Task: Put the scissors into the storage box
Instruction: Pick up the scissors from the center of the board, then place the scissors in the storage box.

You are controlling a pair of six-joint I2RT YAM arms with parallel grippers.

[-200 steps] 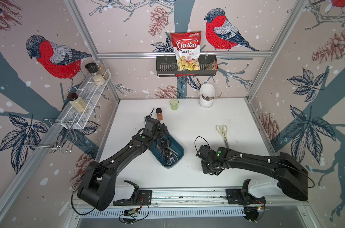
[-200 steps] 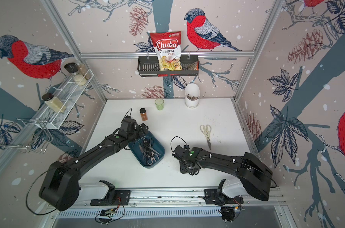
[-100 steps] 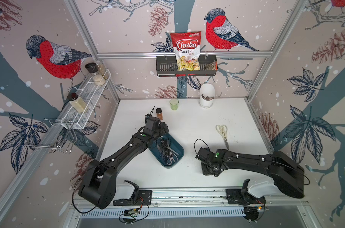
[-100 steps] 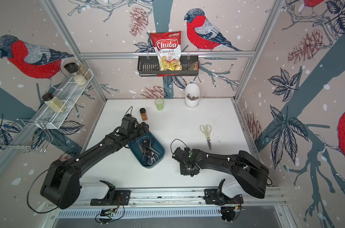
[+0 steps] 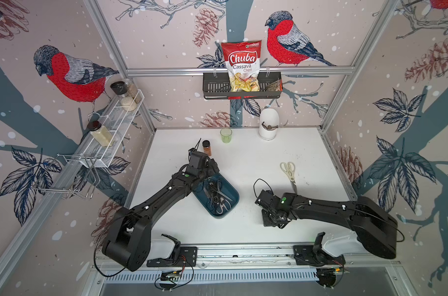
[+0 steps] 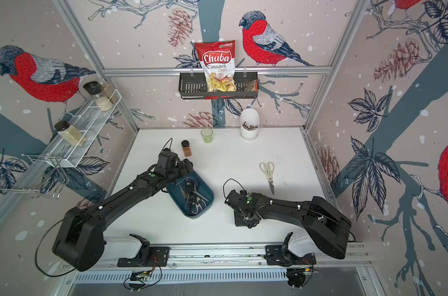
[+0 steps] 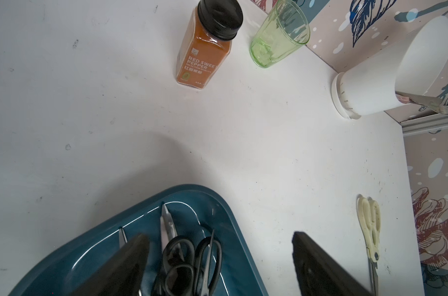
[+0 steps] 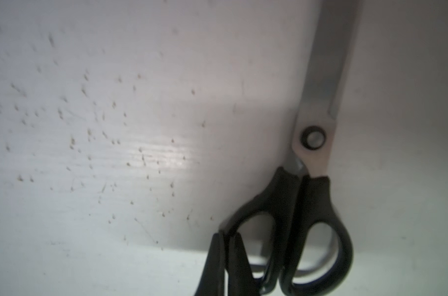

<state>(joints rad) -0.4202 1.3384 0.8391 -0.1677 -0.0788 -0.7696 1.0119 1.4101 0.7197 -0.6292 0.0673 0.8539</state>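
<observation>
The storage box [image 5: 219,216] [image 6: 192,216] is a dark teal tray left of the table's middle, with several black-handled scissors [image 5: 215,194] [image 7: 182,256] piled inside. My left gripper [image 5: 210,166] [image 7: 219,237] hangs open over the box's far end and rim [image 7: 237,246], holding nothing. My right gripper [image 5: 271,220] [image 8: 226,237] points down at the table, to the right of the box. It is shut on one handle loop of a black-handled pair of scissors [image 8: 317,143] lying flat, which the arm hides in both top views. Cream-handled scissors [image 5: 289,172] [image 6: 267,171] [image 7: 370,223] lie on the table further back right.
A red-pepper spice jar [image 5: 206,148], a green glass [image 5: 226,135] and a white utensil holder [image 5: 268,124] stand along the back of the table. A black wall basket [image 5: 215,88] holds a chips bag. A white wire rack [image 5: 110,133] with jars hangs on the left wall.
My right gripper's jaws have closed onto the handle of the black-handled scissors. The left arm has barely moved.
</observation>
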